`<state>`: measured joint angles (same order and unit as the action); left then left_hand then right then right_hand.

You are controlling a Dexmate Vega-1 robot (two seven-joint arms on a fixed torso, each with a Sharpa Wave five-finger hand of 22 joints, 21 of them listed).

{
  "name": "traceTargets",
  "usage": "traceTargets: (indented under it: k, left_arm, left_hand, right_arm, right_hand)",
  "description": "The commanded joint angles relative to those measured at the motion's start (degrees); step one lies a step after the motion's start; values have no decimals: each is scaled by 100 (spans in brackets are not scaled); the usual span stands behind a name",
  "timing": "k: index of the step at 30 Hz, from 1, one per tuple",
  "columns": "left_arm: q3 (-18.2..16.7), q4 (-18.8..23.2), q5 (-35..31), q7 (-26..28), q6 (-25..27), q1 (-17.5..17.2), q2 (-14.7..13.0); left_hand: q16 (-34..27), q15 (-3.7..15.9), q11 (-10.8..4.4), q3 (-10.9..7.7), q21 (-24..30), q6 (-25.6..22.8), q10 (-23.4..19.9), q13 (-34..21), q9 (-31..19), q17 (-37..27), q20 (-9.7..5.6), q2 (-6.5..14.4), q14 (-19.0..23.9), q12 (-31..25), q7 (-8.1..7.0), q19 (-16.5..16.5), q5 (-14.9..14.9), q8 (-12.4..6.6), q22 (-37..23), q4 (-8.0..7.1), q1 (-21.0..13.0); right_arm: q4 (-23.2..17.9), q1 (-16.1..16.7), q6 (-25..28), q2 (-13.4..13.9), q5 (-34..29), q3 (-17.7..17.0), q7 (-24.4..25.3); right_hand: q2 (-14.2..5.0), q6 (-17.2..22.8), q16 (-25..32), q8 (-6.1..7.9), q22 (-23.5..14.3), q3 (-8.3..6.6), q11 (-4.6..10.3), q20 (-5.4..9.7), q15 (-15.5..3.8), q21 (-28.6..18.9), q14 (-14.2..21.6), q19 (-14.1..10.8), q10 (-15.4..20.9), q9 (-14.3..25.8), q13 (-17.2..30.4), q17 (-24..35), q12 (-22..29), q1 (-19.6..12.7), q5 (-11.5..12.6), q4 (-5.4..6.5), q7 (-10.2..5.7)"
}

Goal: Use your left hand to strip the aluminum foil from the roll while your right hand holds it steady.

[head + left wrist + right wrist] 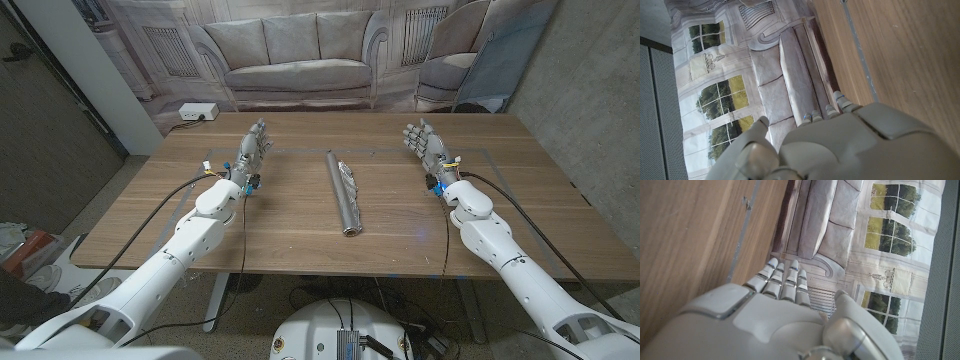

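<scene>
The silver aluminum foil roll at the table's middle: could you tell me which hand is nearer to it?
Roughly equal, the right perhaps slightly nearer. The silver aluminum foil roll lies between them; the left hand is off to its left, the right hand off to its right, neither touching.

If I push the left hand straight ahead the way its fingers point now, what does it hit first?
Probably nothing on the table: the left hand points toward the far edge, well left of the foil roll. Beyond lies the sofa backdrop; depth is unclear.
</scene>
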<state>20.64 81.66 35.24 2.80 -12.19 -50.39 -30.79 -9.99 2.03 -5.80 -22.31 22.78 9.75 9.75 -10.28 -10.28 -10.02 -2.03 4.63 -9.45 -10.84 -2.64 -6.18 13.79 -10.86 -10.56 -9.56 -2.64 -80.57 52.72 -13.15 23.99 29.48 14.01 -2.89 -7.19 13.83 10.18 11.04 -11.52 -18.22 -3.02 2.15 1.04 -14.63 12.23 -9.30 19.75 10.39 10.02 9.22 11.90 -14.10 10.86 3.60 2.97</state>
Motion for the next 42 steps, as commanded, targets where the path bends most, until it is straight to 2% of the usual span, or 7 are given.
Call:
traceTargets:
  k: [1,2,3,8,14,31,42]
  left_arm:
    - [20,98,2,-63,132,-2,-40]
    - [30,80,-23,-88,115,11,-53]
    - [23,82,-10,-85,112,8,-44]
    - [23,68,-11,-79,111,21,-25]
    - [22,71,-9,-72,142,28,-27]
    - [54,-49,-28,-120,149,125,21]
    - [89,-191,-45,-176,151,249,83]
  left_hand:
    - [-66,80,151,-12,12,130,-15,-13,-20,-16,-154,337,62,-58,-34,39,31,-48,-30,5,-13]
    - [-60,-29,187,-7,6,83,-5,-15,-22,-21,-13,331,48,-53,-81,40,31,-56,-32,4,-11]
    - [-65,-60,232,-4,6,43,-18,-15,-22,-23,13,327,59,-58,-138,48,32,-66,-33,4,-11]
    - [-72,-78,322,2,-3,-15,-86,-18,-23,-26,14,318,80,-82,-241,49,32,-73,-35,6,-11]
    - [-101,-206,417,24,-7,-231,-262,-27,-31,-31,153,281,176,-139,-263,75,24,-129,-40,13,-9]
    - [-99,-232,467,38,-17,-300,-318,-36,-37,-34,175,255,209,-143,-277,90,19,-123,-43,27,-19]
    - [-95,-226,477,42,-25,-329,-328,-40,-41,-36,190,251,214,-139,-270,92,18,-117,-44,31,-24]
  right_arm:
    - [-506,199,330,39,-713,-55,366]
    - [-563,215,367,59,-780,-45,407]
    - [-619,232,404,77,-847,-34,451]
    - [-862,282,512,172,-1207,61,618]
    - [-1231,303,782,338,-1650,215,798]
    - [-1950,139,1623,740,-2531,721,1089]
    - [-2587,36,2532,946,-3023,1099,1343]
  right_hand:
    - [44,80,47,22,-6,-85,-59,-357,179,-39,231,-136,106,16,23,30,34,-288,-36,-268,32]
    - [48,95,44,24,-6,-103,-68,-469,210,-39,258,-149,145,16,24,32,44,-344,-35,-321,44]
    - [50,103,49,25,-6,-114,-58,-491,247,-40,293,-158,147,16,25,33,41,-379,-34,-354,28]
    - [47,142,42,35,-7,-150,-65,-546,277,-40,325,-178,182,18,26,35,46,-475,-24,-439,11]
    - [38,209,45,51,-8,-204,-35,-543,276,-39,401,-198,250,21,29,37,61,-618,-8,-562,-43]
    - [21,282,25,55,-16,-265,-27,-502,245,-28,433,-199,309,26,31,39,62,-799,1,-719,-118]
    - [-65,357,34,64,-32,-311,19,-388,165,-39,486,-228,382,34,33,41,74,-898,6,-779,-184]
